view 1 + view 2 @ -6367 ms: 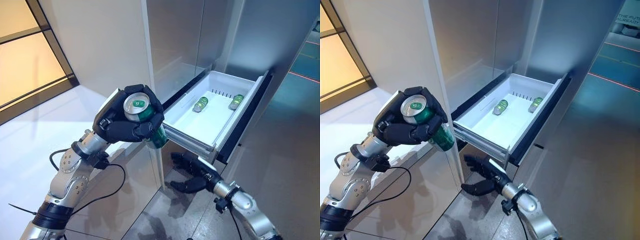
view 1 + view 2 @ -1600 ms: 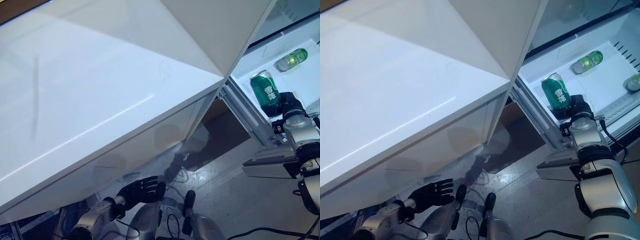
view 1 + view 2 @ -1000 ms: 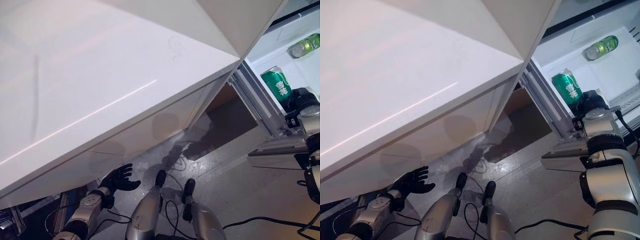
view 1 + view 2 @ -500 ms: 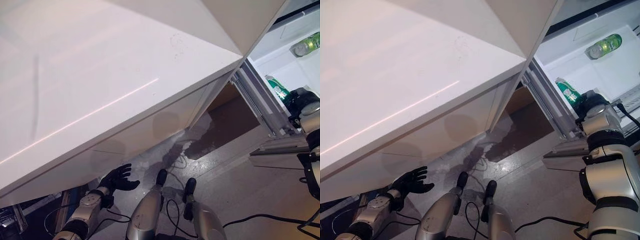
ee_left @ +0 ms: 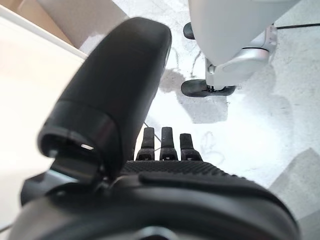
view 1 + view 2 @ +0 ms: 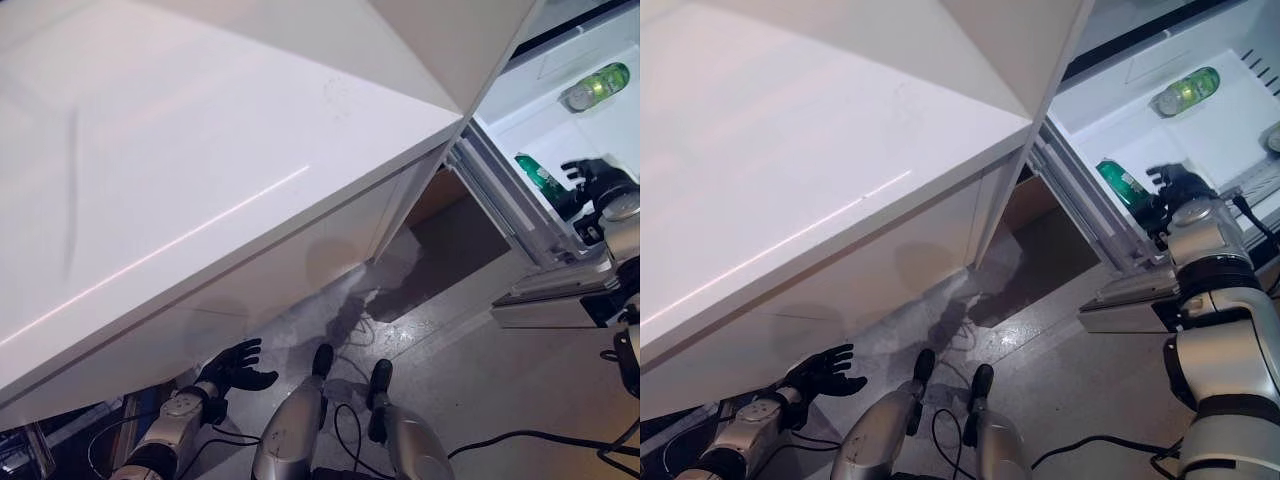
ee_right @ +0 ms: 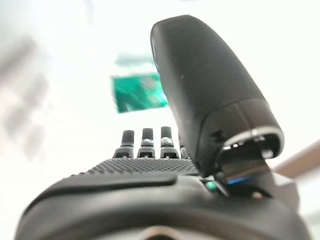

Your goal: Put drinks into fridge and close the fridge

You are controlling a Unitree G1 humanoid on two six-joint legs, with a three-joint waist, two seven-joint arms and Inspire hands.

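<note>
A green can (image 6: 1122,181) lies tipped over near the front edge of the white fridge drawer (image 6: 1225,115), which is pulled out. My right hand (image 6: 1177,190) is just beside the can with its fingers spread, and it holds nothing. In the right wrist view the can (image 7: 137,93) shows past the straight fingers (image 7: 145,141), apart from them. Other green cans (image 6: 1185,91) lie at the back of the drawer. My left hand (image 6: 236,366) hangs low near the floor, open and empty, and it also shows in the left wrist view (image 5: 162,142).
The large white counter top beside the fridge lies across the left and middle of the eye views. Grey floor (image 6: 470,350) lies below the drawer. The drawer's metal rail and front (image 6: 1120,290) stick out under my right arm.
My right hand is open beside the green can, which has gone from my left hand into the drawer. The left hand has moved down low. The camera has shifted a lot.
</note>
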